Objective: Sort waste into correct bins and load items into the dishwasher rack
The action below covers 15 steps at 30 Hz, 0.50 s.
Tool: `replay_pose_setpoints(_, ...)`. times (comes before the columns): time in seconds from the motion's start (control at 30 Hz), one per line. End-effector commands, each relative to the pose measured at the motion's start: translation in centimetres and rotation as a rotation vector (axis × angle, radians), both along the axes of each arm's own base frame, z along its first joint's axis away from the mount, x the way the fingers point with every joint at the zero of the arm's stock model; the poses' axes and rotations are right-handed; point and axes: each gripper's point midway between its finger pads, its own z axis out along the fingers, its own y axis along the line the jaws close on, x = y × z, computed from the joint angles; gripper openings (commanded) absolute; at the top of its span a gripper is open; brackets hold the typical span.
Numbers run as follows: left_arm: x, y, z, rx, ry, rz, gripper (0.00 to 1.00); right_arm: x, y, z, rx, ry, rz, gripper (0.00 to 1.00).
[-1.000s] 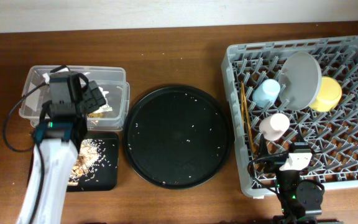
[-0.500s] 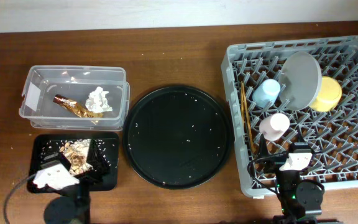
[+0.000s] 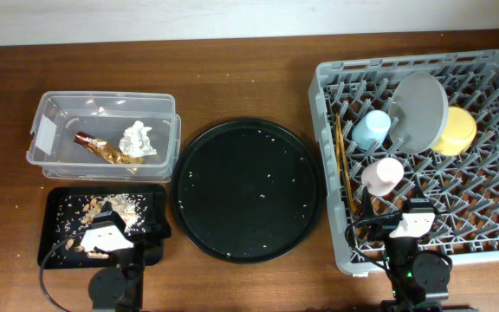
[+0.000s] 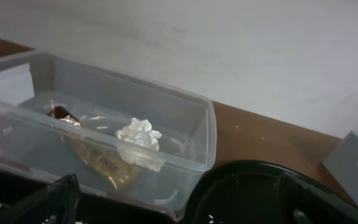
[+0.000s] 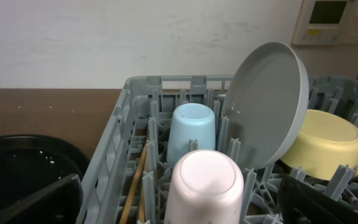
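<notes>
- Left gripper (image 3: 115, 227) sits low, arm folded over its base, fingers (image 4: 55, 199) spread wide, holding nothing.
- Right gripper (image 3: 408, 212) sits equally low, fingers (image 5: 42, 199) wide apart, empty.

You have a dark brown wooden table (image 3: 232, 82) that fills the overhead frame below a pale strip along the top. Four things rest directly on it. At upper left is the clear tub (image 3: 102, 95). Just under it, at lower left, lies the small black tray (image 3: 52, 227). In the centre sits the large round black tray (image 3: 249, 186), its left rim just beside both; you cannot tell whether they touch. The dishwasher rack (image 3: 405, 57) takes the right side, its left wall near the round tray's rim.
</notes>
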Motion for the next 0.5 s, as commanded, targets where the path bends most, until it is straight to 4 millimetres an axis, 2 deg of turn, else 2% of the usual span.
replay_pose_setpoints(0.0, 0.02, -0.9, -0.4, 0.22, 0.016, -0.079, 0.99, -0.01, -0.32, -0.28, 0.005, 0.004, -0.018, 0.98)
replay_pose_setpoints(0.47, 0.01, -1.15, -0.43, 0.245, 0.017, -0.095, 0.99, -0.01, -0.32, -0.29, 0.005, 0.004, -0.018, 0.98)
